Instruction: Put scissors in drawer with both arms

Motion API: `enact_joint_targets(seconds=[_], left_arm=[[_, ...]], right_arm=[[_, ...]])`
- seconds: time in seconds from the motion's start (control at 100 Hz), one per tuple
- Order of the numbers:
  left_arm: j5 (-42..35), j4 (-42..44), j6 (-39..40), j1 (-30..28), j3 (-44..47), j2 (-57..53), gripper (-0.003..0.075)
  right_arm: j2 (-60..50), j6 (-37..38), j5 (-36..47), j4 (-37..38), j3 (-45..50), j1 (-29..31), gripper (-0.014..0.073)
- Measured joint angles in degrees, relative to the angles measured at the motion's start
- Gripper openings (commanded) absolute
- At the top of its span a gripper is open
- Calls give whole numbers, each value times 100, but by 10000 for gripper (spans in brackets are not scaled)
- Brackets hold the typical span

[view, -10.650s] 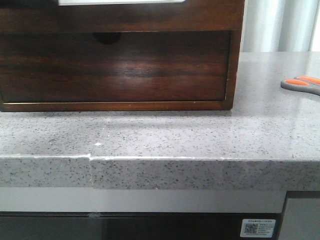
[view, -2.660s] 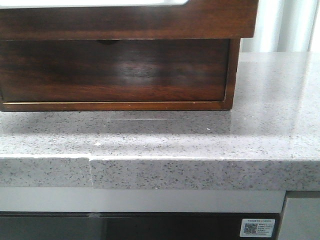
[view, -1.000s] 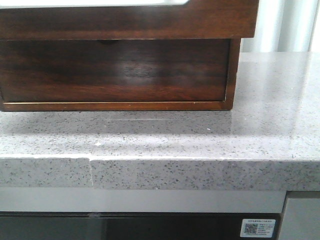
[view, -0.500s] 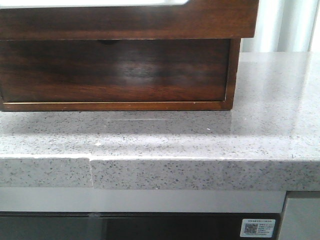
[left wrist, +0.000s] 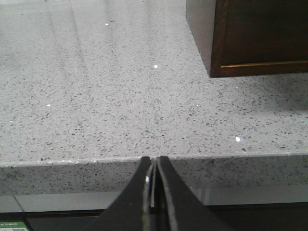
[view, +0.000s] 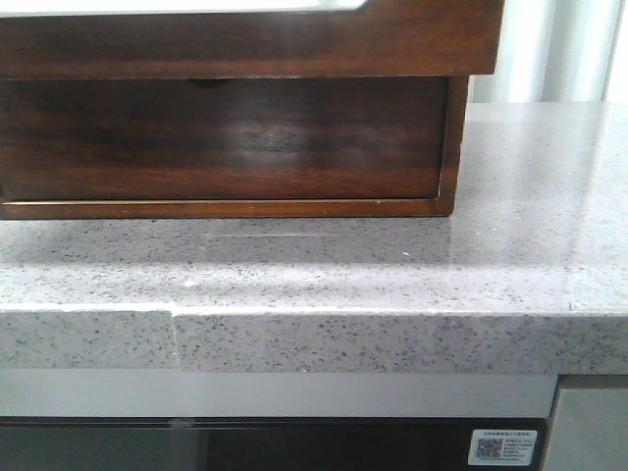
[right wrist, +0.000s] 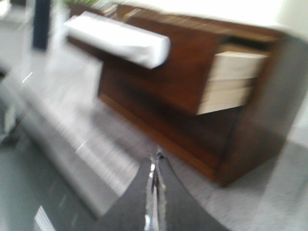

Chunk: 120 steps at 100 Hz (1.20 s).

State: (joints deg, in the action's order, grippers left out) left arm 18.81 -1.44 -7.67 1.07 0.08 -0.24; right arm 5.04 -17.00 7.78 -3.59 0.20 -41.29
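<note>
- On the grey speckled tabletop [view: 510, 255] stands the wooden box [view: 446, 147], and the drawer [view: 245, 39] juts out from its upper part toward the camera, so its dark front and white rim [view: 186, 5] fill the top of the front view.
- Pulled out like this, the drawer offers an open top to drop things into.
- No picture shows the scissors; whether they already lie inside the drawer I cannot tell.
- Low at the tabletop's near edge, beside the box's left corner, the left hand [left wrist: 153, 179] has its fingers pressed together, holding nothing.
- Off the box's right front corner, the right hand [right wrist: 155, 179] is also pressed together and empty, though its picture is blurred.
- Judging by both empty hands, closing the drawer may be what remains.
</note>
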Motion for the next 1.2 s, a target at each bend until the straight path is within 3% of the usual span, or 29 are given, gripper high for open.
enact_joint_targets(seconds=[0.1,0.21,0.35,0.52,0.66,0.97,1.2], left_arm=[[0,0,0,0,0,0,-19],[0,0,0,0,0,0,-19],[0,0,0,0,0,0,-19],[0,0,0,0,0,0,-19],[0,0,0,0,0,0,-19],[0,0,0,0,0,0,-19],[0,0,0,0,0,0,-19]], right_arm=[[0,1224,751,805,81,624,-71],[0,2376,1020,1381,81,1531,-71],[-42,3028,904,1531,81,2672,-71],[-381,3159,2,1542,81,3707,-71],[-548,3182,-994,1359,81,4194,-71],[-558,2302,-2542,484,81,4377,-71],[-558,2191,-2610,459,81,4377,-71]])
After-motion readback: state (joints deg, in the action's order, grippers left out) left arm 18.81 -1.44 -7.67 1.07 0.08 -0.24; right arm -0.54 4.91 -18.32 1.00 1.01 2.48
